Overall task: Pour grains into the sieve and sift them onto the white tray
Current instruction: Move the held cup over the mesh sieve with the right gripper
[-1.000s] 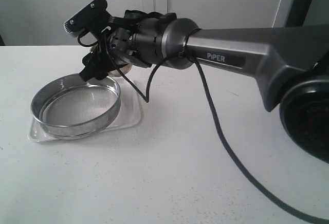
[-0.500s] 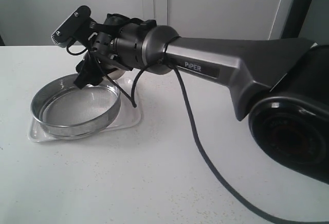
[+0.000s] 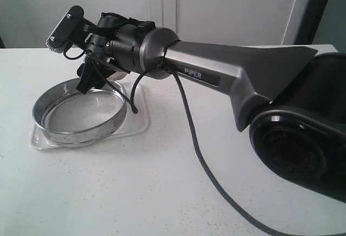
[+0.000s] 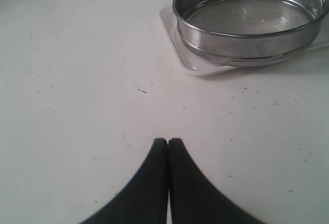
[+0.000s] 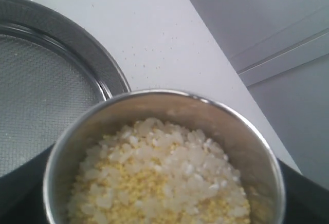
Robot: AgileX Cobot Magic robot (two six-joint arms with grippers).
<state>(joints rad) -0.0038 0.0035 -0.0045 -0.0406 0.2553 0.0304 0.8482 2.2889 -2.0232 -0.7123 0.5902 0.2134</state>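
Your dark right arm (image 3: 227, 79) hides nearly all of the small round steel cup (image 5: 164, 131) from the exterior view. The right pincer (image 3: 86, 82) clamps its sides, fingertips cut off. The yellow and whitish grains (image 5: 159, 178) fill the cup by the far rim of the wide steel mesh-bottomed sieve (image 3: 81, 114), which sits on the flat white tray (image 3: 136, 125). Your left pincer (image 4: 168, 144) is closed and empty over the white tabletop (image 4: 77, 80). Compared with half a second ago, the right wrist is slightly further left.

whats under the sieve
The white tray lies under the sieve, its edge showing around it. Its middle is covered by the sieve, so anything there is hidden.
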